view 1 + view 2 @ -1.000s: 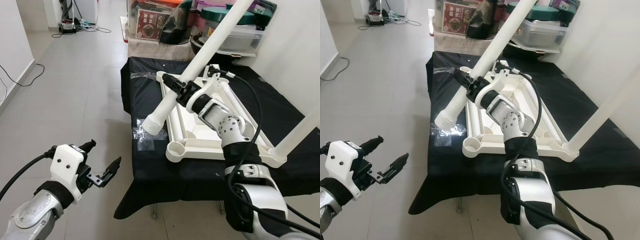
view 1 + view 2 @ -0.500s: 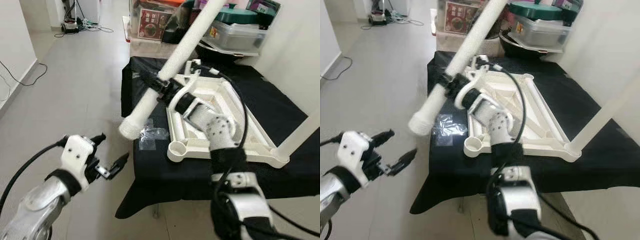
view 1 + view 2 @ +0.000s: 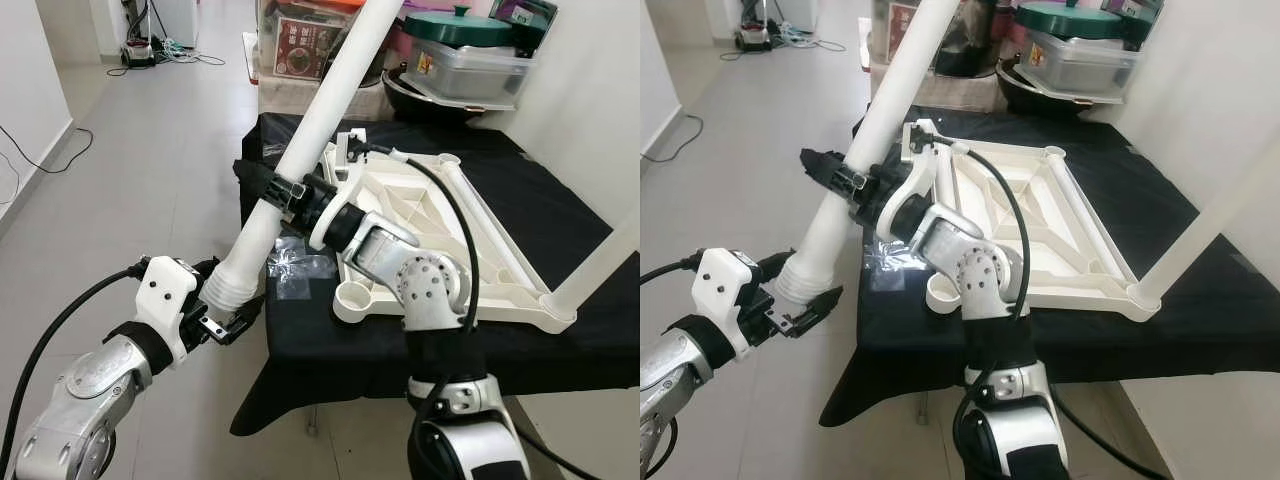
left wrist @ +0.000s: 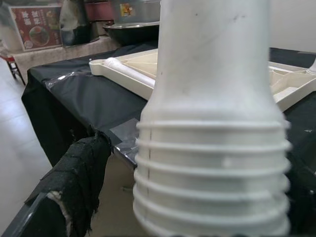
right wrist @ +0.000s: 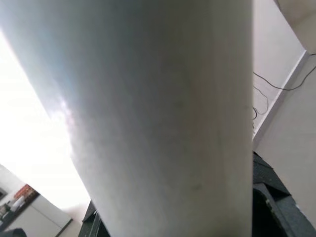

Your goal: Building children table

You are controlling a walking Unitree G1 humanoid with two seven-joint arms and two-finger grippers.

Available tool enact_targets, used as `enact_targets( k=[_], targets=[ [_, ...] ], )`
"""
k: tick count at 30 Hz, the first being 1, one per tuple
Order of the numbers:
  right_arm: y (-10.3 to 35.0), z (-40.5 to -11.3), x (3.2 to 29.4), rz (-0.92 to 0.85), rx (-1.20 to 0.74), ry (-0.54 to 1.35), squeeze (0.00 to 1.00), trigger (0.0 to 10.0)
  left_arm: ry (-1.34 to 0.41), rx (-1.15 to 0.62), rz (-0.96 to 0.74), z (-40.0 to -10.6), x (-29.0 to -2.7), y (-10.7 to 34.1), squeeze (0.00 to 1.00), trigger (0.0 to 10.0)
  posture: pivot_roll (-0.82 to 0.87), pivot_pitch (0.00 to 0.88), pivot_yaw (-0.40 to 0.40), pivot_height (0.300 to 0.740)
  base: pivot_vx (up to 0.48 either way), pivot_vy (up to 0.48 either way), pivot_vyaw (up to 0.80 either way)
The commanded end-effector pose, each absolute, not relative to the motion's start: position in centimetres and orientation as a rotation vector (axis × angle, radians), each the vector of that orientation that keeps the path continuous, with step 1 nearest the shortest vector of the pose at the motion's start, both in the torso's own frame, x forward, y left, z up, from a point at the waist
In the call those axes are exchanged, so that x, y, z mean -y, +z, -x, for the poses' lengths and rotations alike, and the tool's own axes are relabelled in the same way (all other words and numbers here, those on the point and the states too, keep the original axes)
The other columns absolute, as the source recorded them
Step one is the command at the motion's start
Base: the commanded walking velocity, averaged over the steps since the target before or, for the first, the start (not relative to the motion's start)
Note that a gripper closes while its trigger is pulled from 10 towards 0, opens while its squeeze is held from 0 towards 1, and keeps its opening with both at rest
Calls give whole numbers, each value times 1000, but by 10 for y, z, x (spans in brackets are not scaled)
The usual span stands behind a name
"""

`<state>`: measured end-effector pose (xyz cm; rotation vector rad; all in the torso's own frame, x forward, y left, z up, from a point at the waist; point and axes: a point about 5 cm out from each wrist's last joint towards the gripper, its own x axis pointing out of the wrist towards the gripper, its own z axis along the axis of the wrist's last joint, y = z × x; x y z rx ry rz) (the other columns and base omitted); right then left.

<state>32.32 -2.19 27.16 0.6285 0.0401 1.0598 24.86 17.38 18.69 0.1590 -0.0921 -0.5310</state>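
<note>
Right gripper (image 3: pixel 272 187) holds table leg, left gripper (image 3: pixel 222 310) still open around its end; top cropped.

My left arm (image 3: pixel 85 385) is silver, jointed metal with a black band at the wrist, and ends in a white block with small dark screw holes. A black cable (image 3: pixel 55 330) loops out from behind that block. From the block run the two long black fingers of the left gripper (image 3: pixel 225 310); in the wrist view one finger (image 4: pixel 74 182) looks rough and frayed. My right arm (image 3: pixel 425 290) is silver with dotted round joints, a black sleeve lower down, and a black cable (image 3: pixel 450 215) arching over it. Just behind the right gripper (image 3: pixel 262 185) sits a white collar.
</note>
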Motion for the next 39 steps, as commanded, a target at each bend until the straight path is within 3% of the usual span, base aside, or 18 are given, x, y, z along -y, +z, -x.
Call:
enact_targets(
  k=[1, 2, 14, 15, 16, 17, 19, 20, 21, 22, 23, 25, 32, 39],
  targets=[
    [275, -318, 23, -634, -27, 1074, 0, 0, -539, 94, -155, -250, -170, 184, 0, 10000, 142, 0, -127, 740, 0, 0, 0],
    [276, -318, 22, -632, -25, 1076, 0, 0, -543, 102, -148, -250, -170, 185, 0, 0, 141, 0, -126, 740, 0, 0, 0],
    [275, -315, 20, -627, -37, 1071, 0, 0, -578, 154, -119, -246, -165, 189, 0, 0, 140, 0, -130, 740, 0, 0, 0],
    [272, -316, 19, -597, -54, 1059, 0, 8941, -573, 152, -121, -246, -165, 189, 0, 0, 141, 0, -131, 740, 0, 0, 0],
    [272, -316, 19, -597, -54, 1059, 0, 8941, -573, 152, -121, -246, -165, 189, 0, 0, 141, 0, -131, 740, 0, 0, 0],
    [271, -316, 18, -583, -61, 1052, 0, 10000, -571, 145, -127, -247, -164, 189, 0, 0, 141, 0, -133, 740, 0, 0, 0],
    [271, -316, 18, -583, -61, 1052, 0, 10000, -571, 145, -127, -247, -164, 189, 0, 0, 141, 0, -133, 740, 0, 0, 0],
    [269, -317, 19, -587, -63, 1044, 1000, 10000, -578, 125, -131, -248, -163, 187, 0, 8941, 145, 0, -136, 740, 0, 0, 0],
    [270, -318, 20, -589, -49, 1048, 1000, 10000, -599, 111, -125, -246, -161, 186, 0, 10000, 145, 0, -136, 740, 0, 0, 0],
    [272, -318, 22, -596, -15, 1071, 890, 10000, -638, 99, -109, -242, -157, 185, 0, 10000, 145, 0, -136, 740, 0, 0, 0],
    [274, -318, 23, -598, 9, 1087, 0, 10000, -665, 92, -97, -239, -154, 185, 0, 10000, 145, 0, -136, 740, 0, 0, 0],
    [280, -314, 27, -611, 92, 1158, 0, 10000, -720, 81, -78, -233, -149, 184, 0, 10000, 146, 0, -137, 740, 0, 0, 0],
    [275, -301, 35, -711, 119, 1398, 0, 10000, -896, 13, -87, -211, -133, 177, 0, 10000, 158, 0, -144, 740, 0, 0, 0],
    [265, -291, 40, -735, 87, 1539, 0, 10000, -935, -2, -69, -202, -134, 178, 0, 10000, 168, 0, -153, 740, 0, 0, 0]
  ],
)
